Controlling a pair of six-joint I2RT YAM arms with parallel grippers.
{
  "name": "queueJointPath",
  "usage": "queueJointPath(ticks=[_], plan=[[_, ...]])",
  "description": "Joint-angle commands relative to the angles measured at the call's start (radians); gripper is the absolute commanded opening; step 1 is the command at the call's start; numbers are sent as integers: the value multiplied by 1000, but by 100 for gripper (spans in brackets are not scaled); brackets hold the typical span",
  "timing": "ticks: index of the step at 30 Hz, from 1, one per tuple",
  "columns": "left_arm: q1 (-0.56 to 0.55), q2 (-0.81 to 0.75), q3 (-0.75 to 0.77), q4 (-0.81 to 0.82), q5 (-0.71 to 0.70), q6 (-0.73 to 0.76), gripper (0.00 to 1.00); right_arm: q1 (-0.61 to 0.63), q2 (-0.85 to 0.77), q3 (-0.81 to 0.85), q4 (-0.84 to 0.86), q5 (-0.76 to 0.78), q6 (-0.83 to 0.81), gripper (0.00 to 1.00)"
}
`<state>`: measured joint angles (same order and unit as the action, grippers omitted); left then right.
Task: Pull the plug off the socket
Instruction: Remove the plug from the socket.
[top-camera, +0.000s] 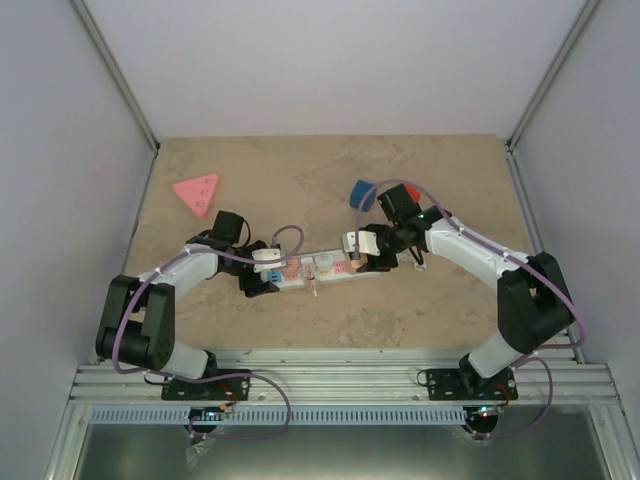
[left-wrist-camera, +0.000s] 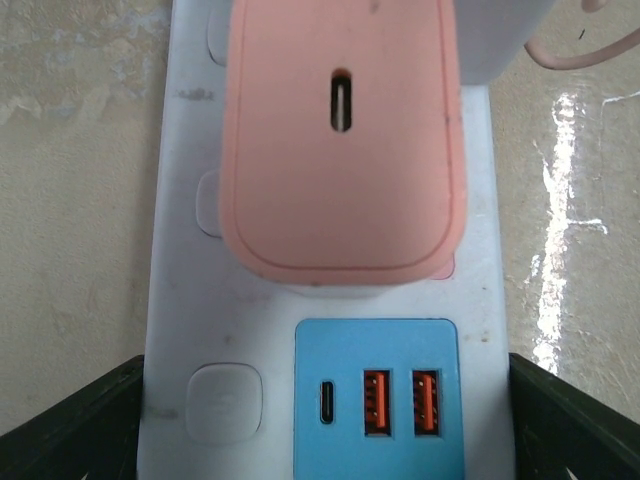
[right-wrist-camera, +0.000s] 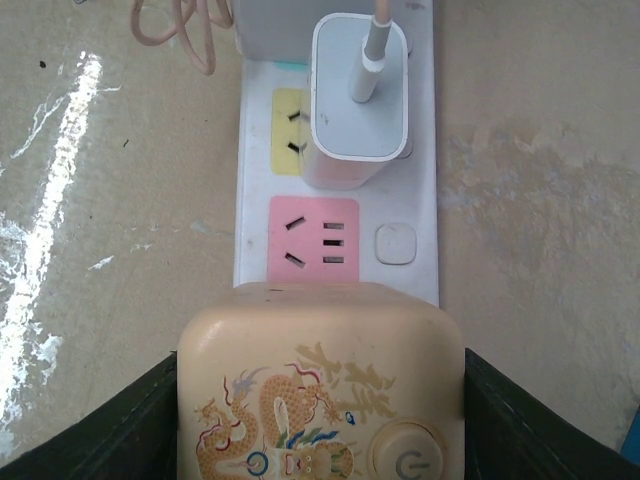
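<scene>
The right claw (right-wrist-camera: 320, 358) pinches the cream dragon-printed plug (right-wrist-camera: 320, 400) by its 2 sides, at one end of the white power strip (right-wrist-camera: 418, 200). The left claw (left-wrist-camera: 325, 362) clamps the strip's opposite end, with fingers against both long edges beside the blue USB panel (left-wrist-camera: 378, 395). Between the claws, a pink charger (left-wrist-camera: 340, 150) and a white charger (right-wrist-camera: 355, 100) sit plugged in. The strip lies in the middle of the surface (top-camera: 400, 310), well apart from a pink triangular block (top-camera: 197, 193).
</scene>
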<state>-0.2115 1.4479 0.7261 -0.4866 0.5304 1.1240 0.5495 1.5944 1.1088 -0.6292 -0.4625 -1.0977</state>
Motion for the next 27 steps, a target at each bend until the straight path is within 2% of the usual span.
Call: queueJointPath(ticks=[1,5,11,21,27], plan=[[8,-18,11,28,27,-18,0,58,-30,27,11,75,40,26],[8,-17,13,26,26,-18,0,120,-25,43,-8,145,43,26],[8,-16,12,26,25,-18,0,124,-45,40,2,158,38,26],[7,-16,12,27,24,-19,0,7,-43,34,-35,-8,2,26],[7,-19,13,30,26,-24,0,8,-16,52,-45,4,10,26]])
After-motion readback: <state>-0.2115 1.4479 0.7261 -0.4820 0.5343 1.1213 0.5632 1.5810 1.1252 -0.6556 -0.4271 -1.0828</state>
